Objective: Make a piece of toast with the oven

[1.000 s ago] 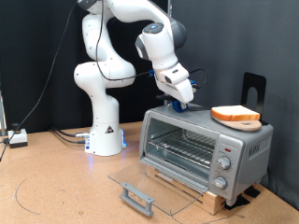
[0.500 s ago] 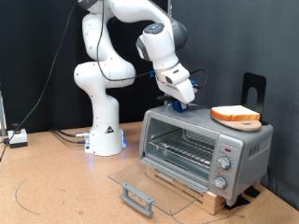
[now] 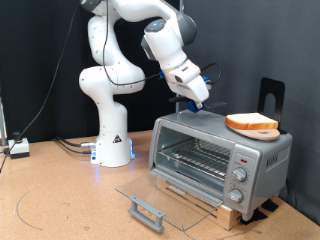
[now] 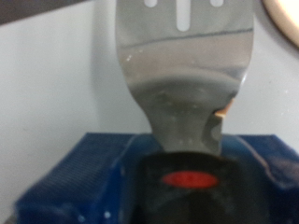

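The oven [image 3: 215, 155] stands on a wooden block at the exterior view's right, with its glass door [image 3: 150, 195] folded down flat and its wire rack [image 3: 195, 155] showing. The piece of toast [image 3: 252, 123] lies on the oven's roof at the right end. My gripper [image 3: 198, 97] hangs just above the roof's left part, left of the toast. In the wrist view the gripper [image 4: 187, 173] is shut on a spatula [image 4: 182, 56]: its blue fingers [image 4: 65, 177] clamp the black handle, and the slotted metal blade points away over the grey roof.
The robot's white base [image 3: 112, 140] stands left of the oven, with cables [image 3: 70, 145] and a small box [image 3: 18, 147] on the brown table. A black stand [image 3: 272, 95] rises behind the oven. The oven's knobs [image 3: 240, 182] face front right.
The gripper with the spatula has risen a little off the oven's roof and turned slightly. The toast and the oven have not moved.
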Controlling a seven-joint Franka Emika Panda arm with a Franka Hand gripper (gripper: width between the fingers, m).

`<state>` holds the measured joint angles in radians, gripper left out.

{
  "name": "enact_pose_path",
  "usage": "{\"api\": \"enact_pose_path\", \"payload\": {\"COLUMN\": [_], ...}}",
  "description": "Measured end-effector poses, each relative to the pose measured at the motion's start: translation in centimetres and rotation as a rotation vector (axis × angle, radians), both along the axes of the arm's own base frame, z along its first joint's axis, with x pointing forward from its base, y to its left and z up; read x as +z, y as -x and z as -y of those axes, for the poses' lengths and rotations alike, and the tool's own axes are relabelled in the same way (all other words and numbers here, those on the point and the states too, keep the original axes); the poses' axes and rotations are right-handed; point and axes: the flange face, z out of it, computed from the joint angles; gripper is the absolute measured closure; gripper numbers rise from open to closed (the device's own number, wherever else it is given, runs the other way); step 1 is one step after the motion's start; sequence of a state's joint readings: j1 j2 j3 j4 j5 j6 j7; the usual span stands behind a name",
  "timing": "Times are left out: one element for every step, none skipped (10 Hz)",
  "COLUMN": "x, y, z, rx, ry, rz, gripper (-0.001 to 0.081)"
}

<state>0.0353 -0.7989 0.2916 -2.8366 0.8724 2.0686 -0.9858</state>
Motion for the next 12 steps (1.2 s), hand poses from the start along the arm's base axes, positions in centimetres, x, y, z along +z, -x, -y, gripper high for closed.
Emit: {"api": "enact_pose_path", "payload": {"x": [0.9, 0.8, 1.0, 1.0, 1.0, 1.1, 1.1, 1.2, 1.3, 1.3, 1.3, 1.2], "y": [0.2, 0.1, -0.4, -1.1, -1.6, -2.1, -2.4, -2.7, -2.8, -2.7, -2.5, -2.3], "z": [0.8, 0.6, 0.9, 2.0, 3.4, 4.8, 6.3, 7.8, 9.4, 10.9, 12.5, 14.0], "rx": [0.003, 0.002, -0.051, -0.133, -0.219, -0.292, -0.34, -0.365, -0.379, -0.377, -0.375, -0.373], "ry": [-0.032, -0.023, -0.029, -0.038, -0.038, -0.034, -0.02, -0.001, 0.011, 0.023, 0.043, 0.062], "rz": [-0.02, -0.01, 0.028, 0.083, 0.109, 0.105, 0.101, 0.098, 0.085, 0.067, 0.047, 0.031], "gripper": [0.0397, 0.0397, 0.0397, 0.0397, 0.0397, 0.0397, 0.0397, 0.0397, 0.0397, 0.0397, 0.0397, 0.0397]}}
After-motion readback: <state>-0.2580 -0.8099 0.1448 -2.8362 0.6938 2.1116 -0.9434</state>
